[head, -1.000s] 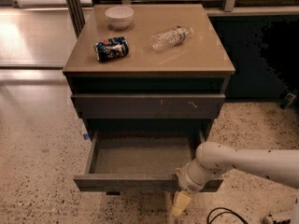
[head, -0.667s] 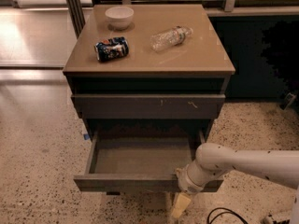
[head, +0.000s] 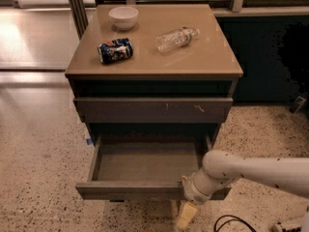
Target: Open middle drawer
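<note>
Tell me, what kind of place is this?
Likely an office or lab hallway: speckled terrazzo floor, a drawer cabinet bearing a bowl, can and bottle. The gripper sits low by the open middle drawer's front.

pincer (head: 186, 216): beneath middle drawer (head: 130, 190) front, upper part covered by arm (head: 251, 173) | part of drawer front near right end: hidden behind arm | arm: cut off at right edge | can (head: 115, 50) label on tabletop (head: 159, 64): unreadable | cable (head: 231, 222): cut by bottom edge

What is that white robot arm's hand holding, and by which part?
Cannot be told: the gripper sits at the lower right front edge of the open dark grey-brown middle drawer.
</note>
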Tool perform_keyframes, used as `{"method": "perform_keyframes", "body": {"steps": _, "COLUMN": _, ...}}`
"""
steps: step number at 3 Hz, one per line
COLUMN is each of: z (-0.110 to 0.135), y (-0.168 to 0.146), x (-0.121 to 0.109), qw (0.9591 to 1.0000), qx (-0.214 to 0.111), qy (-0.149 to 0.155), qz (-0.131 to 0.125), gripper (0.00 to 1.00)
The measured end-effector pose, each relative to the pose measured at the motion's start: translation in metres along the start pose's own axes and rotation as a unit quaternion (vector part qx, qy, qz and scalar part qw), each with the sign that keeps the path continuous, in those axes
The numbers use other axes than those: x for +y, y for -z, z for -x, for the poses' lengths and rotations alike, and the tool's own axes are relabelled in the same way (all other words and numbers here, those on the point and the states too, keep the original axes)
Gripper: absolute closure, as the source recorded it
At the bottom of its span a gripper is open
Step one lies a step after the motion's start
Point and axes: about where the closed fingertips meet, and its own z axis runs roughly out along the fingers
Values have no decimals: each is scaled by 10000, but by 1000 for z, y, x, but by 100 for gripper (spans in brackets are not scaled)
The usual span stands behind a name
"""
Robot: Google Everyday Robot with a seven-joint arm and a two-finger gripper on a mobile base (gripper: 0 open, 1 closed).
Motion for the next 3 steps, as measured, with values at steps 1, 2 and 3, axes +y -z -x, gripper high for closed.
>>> {"method": "perform_keyframes", "body": {"steps": 1, "z": -3, "y": 1, "x": 12, "qw": 10000, "qx": 2, "qy": -71, "qz": 53, "gripper": 0}}
{"method": "perform_keyframes", "body": {"steps": 2, "z": -9, "y": 6, "x": 42, "qw": 9997, "qx": 51, "qy": -205, "qz": 156, "gripper": 0}}
{"method": "perform_keyframes", "body": {"steps": 3, "z": -9, "y": 6, "x": 42, "qw": 9997, "qx": 51, "qy": -205, "qz": 156, "gripper": 0}}
